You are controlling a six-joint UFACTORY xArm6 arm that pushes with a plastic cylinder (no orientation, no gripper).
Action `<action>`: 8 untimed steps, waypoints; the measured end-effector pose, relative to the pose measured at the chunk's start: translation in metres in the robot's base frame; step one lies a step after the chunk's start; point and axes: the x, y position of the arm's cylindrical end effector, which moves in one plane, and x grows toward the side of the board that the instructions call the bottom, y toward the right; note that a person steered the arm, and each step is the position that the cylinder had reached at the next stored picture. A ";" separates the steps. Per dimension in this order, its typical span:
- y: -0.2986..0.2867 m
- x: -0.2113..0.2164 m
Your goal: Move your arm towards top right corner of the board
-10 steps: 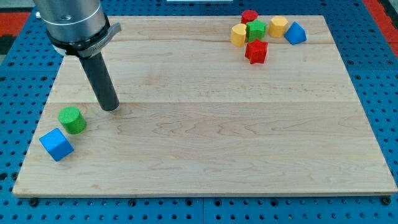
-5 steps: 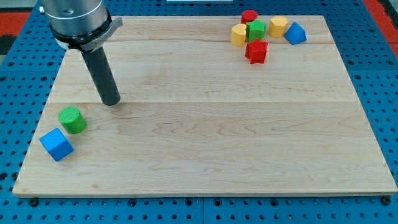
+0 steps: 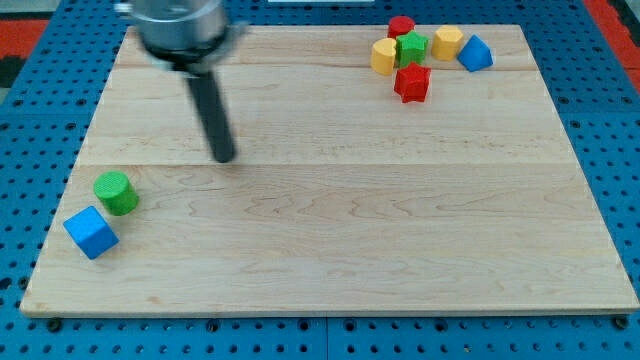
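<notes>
My tip [image 3: 224, 157] rests on the wooden board [image 3: 330, 220], left of the middle and blurred by motion. It is up and to the right of the green cylinder [image 3: 116, 192] and the blue cube [image 3: 91, 232] near the view's left edge. A cluster sits near the view's top right corner: a red cylinder [image 3: 402, 27], a yellow block [image 3: 383, 56], a green star-like block [image 3: 411, 47], a yellow cylinder [image 3: 447, 42], a blue block [image 3: 475, 53] and a red star-like block [image 3: 412, 83]. The tip is far to the left of this cluster and touches no block.
The board lies on a blue pegboard table [image 3: 610, 130]. The arm's grey metal body [image 3: 180, 25] hangs over the board's top left part.
My tip has moved to the right and slightly up, away from the green cylinder. No block has moved.
</notes>
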 end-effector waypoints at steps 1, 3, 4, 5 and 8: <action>0.108 0.002; 0.338 -0.064; 0.416 -0.127; 0.417 -0.144; 0.390 -0.131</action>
